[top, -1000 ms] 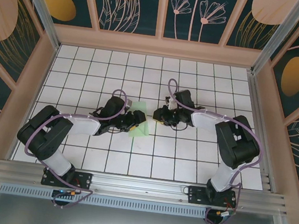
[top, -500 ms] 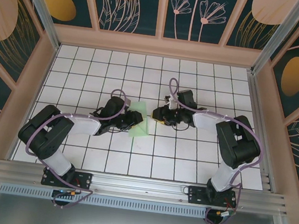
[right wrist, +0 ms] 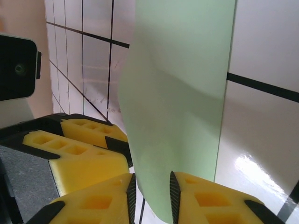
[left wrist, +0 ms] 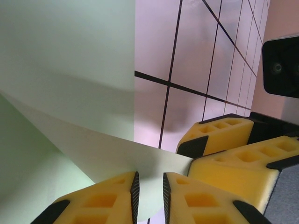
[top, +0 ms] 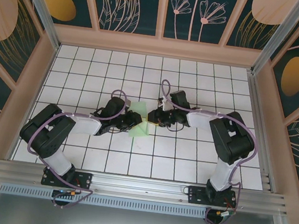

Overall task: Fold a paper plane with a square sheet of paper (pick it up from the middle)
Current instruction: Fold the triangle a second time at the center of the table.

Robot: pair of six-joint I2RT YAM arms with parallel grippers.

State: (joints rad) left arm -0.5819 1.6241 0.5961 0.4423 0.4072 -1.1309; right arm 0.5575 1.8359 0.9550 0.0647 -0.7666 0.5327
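On the white gridded desk, the left claw reaches in from 8 o'clock, its yellow pads slightly open at an edge of the sheet of paper. The pale green sheet sits at mid-desk, bent into a curve and partly lifted off the tiles. Slightly farther back, toward 2 o'clock, the right claw is slightly open at the same sheet, its fingers just beside the left claw's.
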